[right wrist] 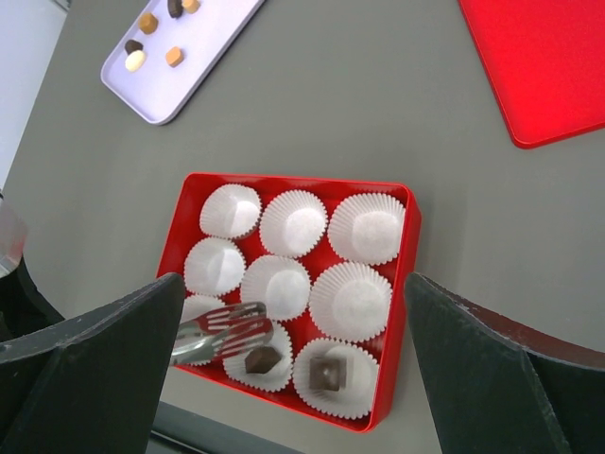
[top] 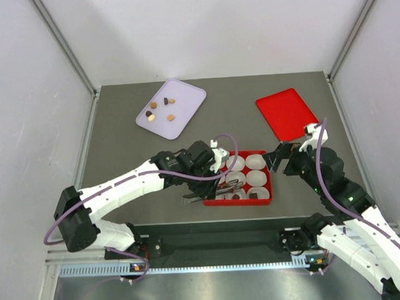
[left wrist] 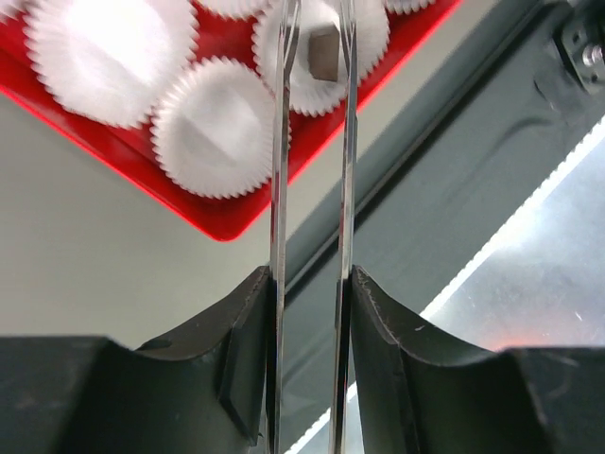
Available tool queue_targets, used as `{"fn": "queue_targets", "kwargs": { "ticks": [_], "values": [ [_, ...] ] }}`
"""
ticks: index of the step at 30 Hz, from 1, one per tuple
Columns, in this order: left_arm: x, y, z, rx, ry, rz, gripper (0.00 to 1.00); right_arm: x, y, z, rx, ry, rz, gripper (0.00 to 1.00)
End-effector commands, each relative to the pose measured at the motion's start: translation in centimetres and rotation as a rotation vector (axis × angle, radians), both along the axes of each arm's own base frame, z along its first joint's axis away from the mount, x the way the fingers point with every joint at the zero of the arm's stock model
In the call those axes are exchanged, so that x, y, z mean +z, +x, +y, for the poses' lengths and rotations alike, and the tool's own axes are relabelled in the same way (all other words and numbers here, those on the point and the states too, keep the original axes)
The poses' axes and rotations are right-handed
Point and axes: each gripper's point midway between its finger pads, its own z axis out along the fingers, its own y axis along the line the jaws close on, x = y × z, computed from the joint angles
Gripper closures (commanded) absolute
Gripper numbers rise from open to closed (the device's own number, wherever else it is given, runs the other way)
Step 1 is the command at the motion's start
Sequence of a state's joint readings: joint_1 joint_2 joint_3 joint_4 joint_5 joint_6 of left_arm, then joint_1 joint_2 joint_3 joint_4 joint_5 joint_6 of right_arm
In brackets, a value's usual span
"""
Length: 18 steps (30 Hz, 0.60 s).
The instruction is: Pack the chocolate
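**Seating dark pieces in the box's near row**

Starting with the biggest thing, we see the gray counter [top: 120,147] leaving wide bare ground between its three large items. The lavender tray [top: 188,97] sits at the far left. The red lid [right wrist: 539,66] lies off at the far right, out of the way, so the red box [right wrist: 302,180] stands open near our bases, its near wall close to the counter's front edge.

Nine white cups [right wrist: 366,227] fill the box, each a seat for one piece. Our left fingers [left wrist: 246,331] are clamped on the thin tongs [right wrist: 222,326], whose reach spares us pushing bulky hardware among the fragile paper. The tong tips hover over the near middle cup. Our right fingers [right wrist: 104,359] hang spread wide and empty just beside the box's right side, probably standing by.

Two dark pieces [right wrist: 265,359] lie in the near middle and near right cups. We cannot tell whether the tips touch the middle one. The rest of the chocolate [right wrist: 174,57] waits on the tray, well apart, with an open diagonal lane back to it. Seven cups look empty.
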State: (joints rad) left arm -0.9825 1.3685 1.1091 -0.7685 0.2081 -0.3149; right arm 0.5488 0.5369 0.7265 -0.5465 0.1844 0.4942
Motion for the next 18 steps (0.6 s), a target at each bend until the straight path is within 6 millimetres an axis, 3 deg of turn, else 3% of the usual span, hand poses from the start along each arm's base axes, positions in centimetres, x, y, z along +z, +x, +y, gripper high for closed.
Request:
{"fn": "queue_targets", "kwargs": {
  "ticks": [1,6,10,14,18],
  "values": [
    [2.3,2.1,-0.8,0.037,-0.019,-0.098,0.59,1.1,0.3,-0.1,-0.013,0.027,-0.038,0.0],
    [6.1,5.1,-1.5,0.131,-0.048,-0.223,0.59,1.0,0.3,0.0,-0.01,0.028,-0.037,0.0],
    [8.2,8.8,-1.1,0.251,-0.02,-0.376,0.57,1.1,0.3,0.1,-0.007,0.03,-0.036,0.0],
    [8.1,12.8,1.5,0.397,0.119,-0.465,0.57,1.2,0.2,0.1,-0.001,0.038,-0.042,0.0],
    [6.5,16.7,4.3,0.508,0.166,-0.422,0.58,0.8,0.1,0.3,0.009,0.042,-0.04,0.0]
  ]
}}
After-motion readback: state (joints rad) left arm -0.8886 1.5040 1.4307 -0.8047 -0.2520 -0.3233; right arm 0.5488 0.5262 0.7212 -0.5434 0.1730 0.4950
